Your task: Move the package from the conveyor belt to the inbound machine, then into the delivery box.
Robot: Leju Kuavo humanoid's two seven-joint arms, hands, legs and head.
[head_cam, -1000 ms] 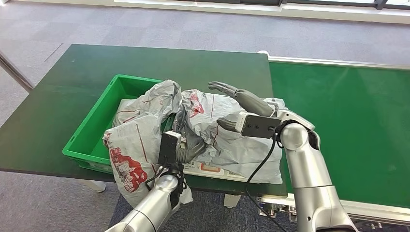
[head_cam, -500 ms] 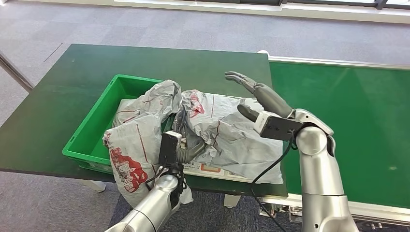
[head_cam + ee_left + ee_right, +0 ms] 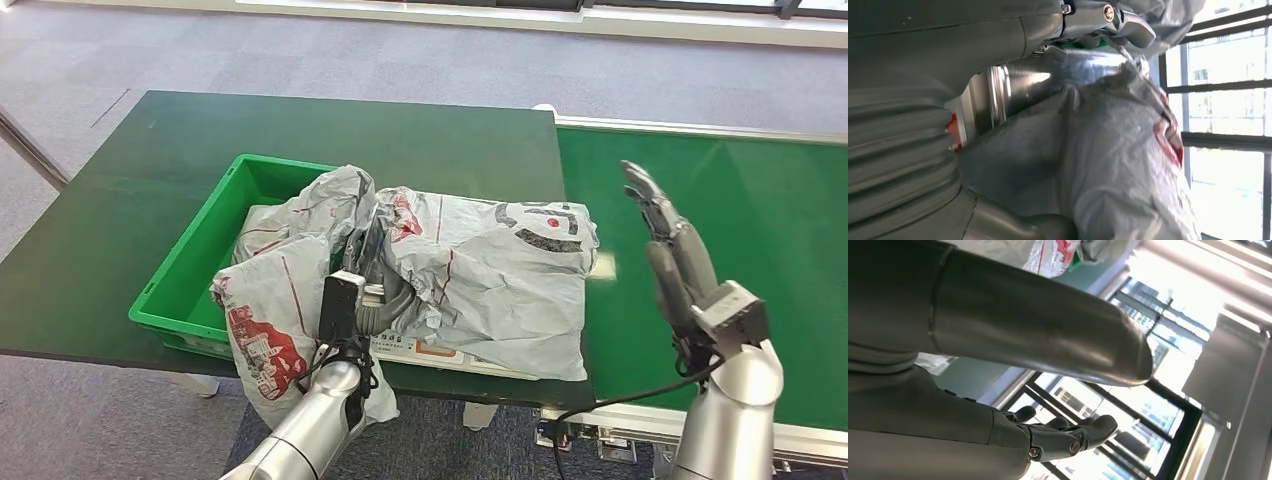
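Note:
A large crumpled grey package (image 3: 490,285) with red and black print lies on the white inbound machine, to the right of the green delivery box (image 3: 188,262). My left hand (image 3: 378,300) is dug into its folds at the near edge and is open; the left wrist view shows the grey film (image 3: 1118,150) pressed against the thumb. My right hand (image 3: 672,243) is raised over the conveyor belt (image 3: 770,230), to the right of the package and apart from it. Its fingers (image 3: 1068,437) are straight and hold nothing.
A second grey bag (image 3: 275,310) hangs over the box's near rim and down past the table edge. The box stands on a dark green table (image 3: 400,130) that butts against the belt. Grey carpet lies beyond.
My right hand has lifted off the package's top and swung right, out over the belt. The package's black-printed right corner now shows. My left hand has stayed in the folds.

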